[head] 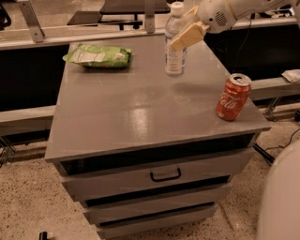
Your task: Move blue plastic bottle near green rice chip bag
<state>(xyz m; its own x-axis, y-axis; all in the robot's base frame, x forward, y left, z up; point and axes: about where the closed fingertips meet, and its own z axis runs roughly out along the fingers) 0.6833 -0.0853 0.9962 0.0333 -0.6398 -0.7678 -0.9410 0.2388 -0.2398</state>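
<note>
Pincer: the cream-coloured two-finger pincer (186, 33) hangs over the far edge of the surface, right of centre, clamped around the upper body of the bottle just below its shoulder.
Arm: the white rounded arm (220, 11) reaches in from beyond the far right corner.
Bottle: the tall clear bluish plastic bottle with a white screw cap and white label (175, 44) stands upright inside the pincer; its base is above the grey top.
Handling: likely light and fairly stiff, yet thin-walled, so a hard squeeze may dent it; smooth plastic can slip, and a tall narrow body tips easily when set down.
Hold point: the present high grip looks workable, though a mid-body hold by the label would probably steady it better.
Bag: the flat light-green crinkly snack bag with a white patch (98, 55) lies by the far left corner, well apart from the bottle.
Can: the orange-red soda can (233, 97) stands near the right edge, clear of the likely path.
Surface: the grey drawer cabinet top (140, 117) carries the bag and the can.
</note>
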